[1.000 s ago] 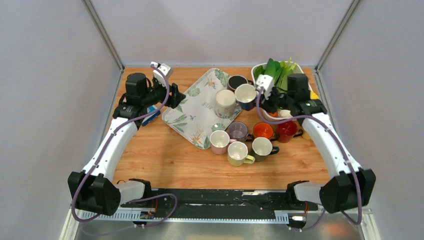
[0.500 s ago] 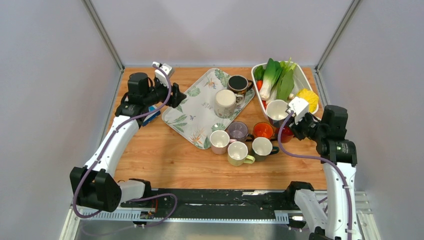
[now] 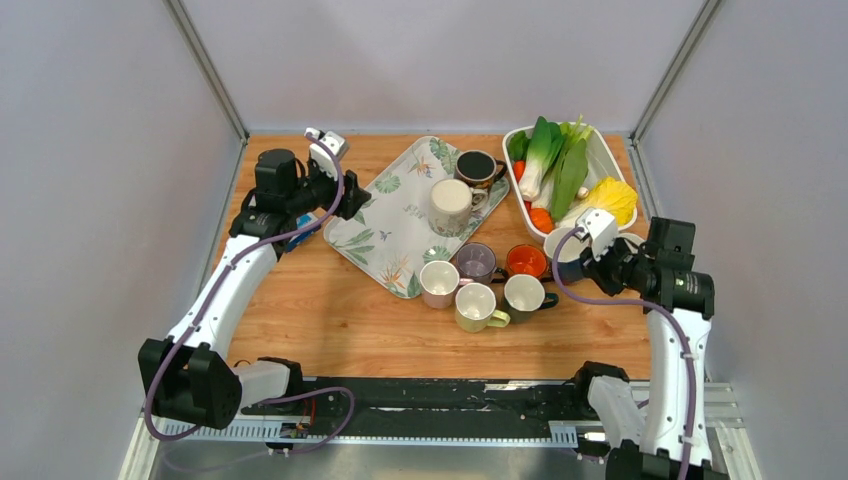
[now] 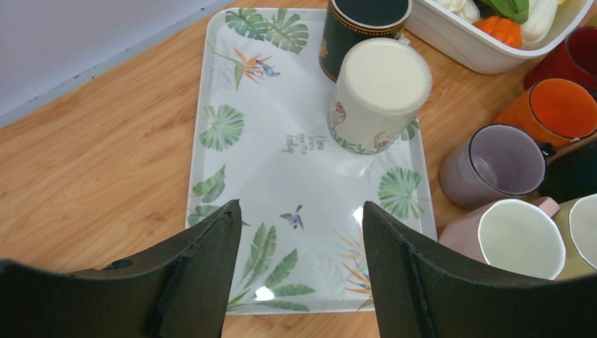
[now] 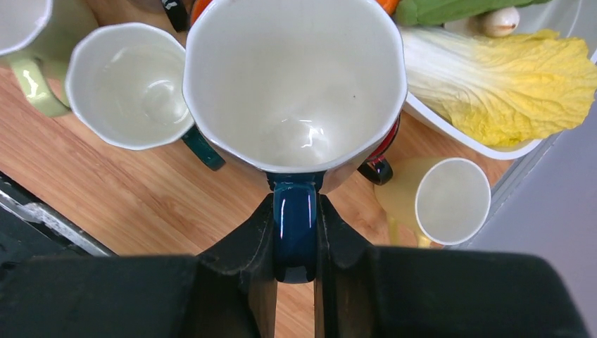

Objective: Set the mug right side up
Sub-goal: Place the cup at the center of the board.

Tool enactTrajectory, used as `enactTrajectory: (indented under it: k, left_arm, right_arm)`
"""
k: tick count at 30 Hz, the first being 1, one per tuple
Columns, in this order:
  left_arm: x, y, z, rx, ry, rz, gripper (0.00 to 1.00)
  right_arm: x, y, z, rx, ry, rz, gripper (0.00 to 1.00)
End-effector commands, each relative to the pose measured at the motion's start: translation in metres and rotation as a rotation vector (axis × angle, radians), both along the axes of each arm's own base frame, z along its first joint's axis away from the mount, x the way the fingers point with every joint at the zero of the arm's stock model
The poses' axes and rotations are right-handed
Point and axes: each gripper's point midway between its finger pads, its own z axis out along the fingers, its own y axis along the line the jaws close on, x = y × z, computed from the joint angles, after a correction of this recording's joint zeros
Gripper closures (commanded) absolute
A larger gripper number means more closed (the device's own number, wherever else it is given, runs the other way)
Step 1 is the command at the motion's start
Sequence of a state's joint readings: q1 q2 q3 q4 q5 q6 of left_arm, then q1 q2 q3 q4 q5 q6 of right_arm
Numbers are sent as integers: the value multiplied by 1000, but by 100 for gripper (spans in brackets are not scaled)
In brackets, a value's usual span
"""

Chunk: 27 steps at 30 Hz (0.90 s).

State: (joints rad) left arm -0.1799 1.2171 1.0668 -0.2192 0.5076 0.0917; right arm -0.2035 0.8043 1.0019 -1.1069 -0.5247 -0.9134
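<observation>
A blue mug (image 5: 294,91) with a white inside hangs mouth-up at the right of the table, over a red mug (image 5: 391,135). My right gripper (image 5: 294,211) is shut on its blue handle; in the top view the gripper (image 3: 588,260) and mug (image 3: 562,243) sit right of the mug cluster. A cream floral mug (image 3: 450,205) stands upside down on the leaf-print tray (image 3: 385,235), base up in the left wrist view (image 4: 380,88). My left gripper (image 4: 299,208) hovers open over the tray's near-left part (image 4: 281,169), holding nothing, and shows at the tray's left edge (image 3: 350,195).
A dark mug (image 3: 477,167) stands upright on the tray's far corner. Pink (image 3: 438,283), purple (image 3: 476,262), orange (image 3: 526,261), yellow-green (image 3: 477,305) and dark green (image 3: 524,295) mugs cluster upright. A white bin (image 3: 612,150) holds vegetables. A yellow cup (image 5: 450,201) stands beside it.
My right arm has carried the blue mug from beside the tray's right edge to the right and nearer, past the bin's front. The left arm has barely moved.
</observation>
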Motion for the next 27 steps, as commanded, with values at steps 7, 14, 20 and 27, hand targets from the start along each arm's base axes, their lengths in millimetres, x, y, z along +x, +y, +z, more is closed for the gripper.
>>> enactTrajectory:
  k: [7, 14, 20, 27]
  left_arm:
    - [0, 5, 11, 26, -61, 0, 29]
    - [0, 8, 10, 33, -61, 19, 29]
    - [-1, 9, 8, 34, -53, 23, 29]
    - [-1, 7, 10, 28, -45, 13, 29]
  right_arm:
    - [24, -37, 20, -112, -81, 133, 100]
    - [5, -37, 3, -145, -28, 219, 100]
    - [-5, -32, -17, -124, 18, 235, 100]
    - [-3, -35, -38, -92, 45, 199, 100]
